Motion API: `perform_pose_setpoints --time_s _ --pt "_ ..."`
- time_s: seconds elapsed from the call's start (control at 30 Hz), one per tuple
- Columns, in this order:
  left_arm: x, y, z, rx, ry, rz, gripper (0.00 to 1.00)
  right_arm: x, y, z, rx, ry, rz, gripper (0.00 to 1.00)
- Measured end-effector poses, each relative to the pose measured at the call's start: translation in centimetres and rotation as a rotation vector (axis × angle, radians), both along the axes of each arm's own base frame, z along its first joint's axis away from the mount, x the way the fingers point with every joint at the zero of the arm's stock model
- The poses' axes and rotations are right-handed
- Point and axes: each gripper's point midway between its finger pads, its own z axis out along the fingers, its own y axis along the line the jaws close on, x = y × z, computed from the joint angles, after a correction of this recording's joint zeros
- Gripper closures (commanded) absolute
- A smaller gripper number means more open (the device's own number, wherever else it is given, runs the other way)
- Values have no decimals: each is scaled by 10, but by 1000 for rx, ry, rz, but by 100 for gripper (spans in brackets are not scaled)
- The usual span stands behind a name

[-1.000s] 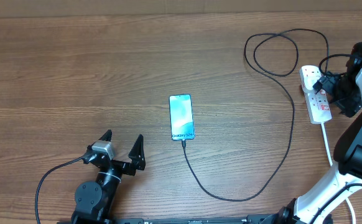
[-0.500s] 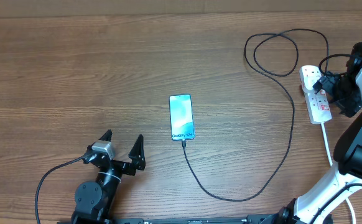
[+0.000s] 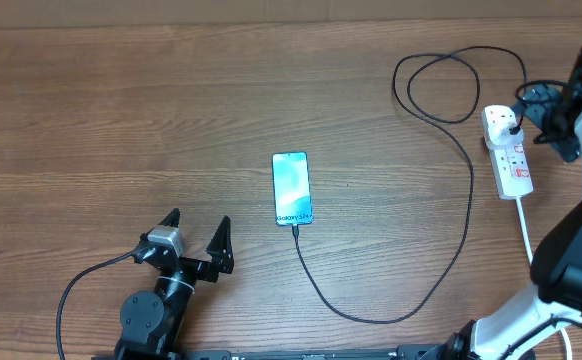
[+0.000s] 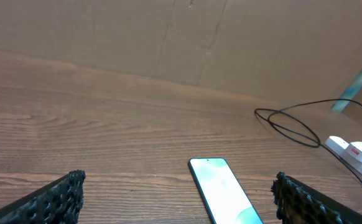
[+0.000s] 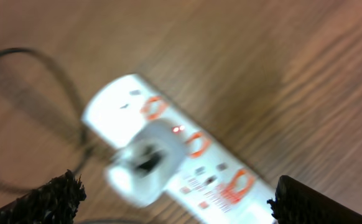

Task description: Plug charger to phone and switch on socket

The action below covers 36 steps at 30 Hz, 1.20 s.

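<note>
Table [image 3: 121, 100] holds one phone [image 3: 292, 188], one charger [image 3: 472, 185], one socket [image 3: 514, 165]; left tool [image 3: 198, 218] and right tool [image 5: 176, 183] spread wide.

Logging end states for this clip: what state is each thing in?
phone: screen lit, charger tip at its near end.
charger: plug seated in the socket, cable slack.
socket: small red light showing; switch position blurred.
left fingers: open, empty.
right fingers: open, empty, above the socket.
</note>
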Motion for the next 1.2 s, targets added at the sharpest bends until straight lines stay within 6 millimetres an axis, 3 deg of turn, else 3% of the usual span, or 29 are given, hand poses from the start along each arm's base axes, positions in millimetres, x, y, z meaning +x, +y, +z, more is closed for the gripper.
perform_pose_setpoints --time_s 0.13,0.3,1.0,1.2 --pt "0 0 0 0 0 0 0 8 23 23 0 -59 49 0" --pt "0 0 0 0 0 0 0 10 31 36 -6 -89 67 0" --pt "0 0 0 0 0 0 0 28 104 36 4 -90 233 0" --pt "0 0 0 0 0 0 0 18 117 15 19 -39 257 0"
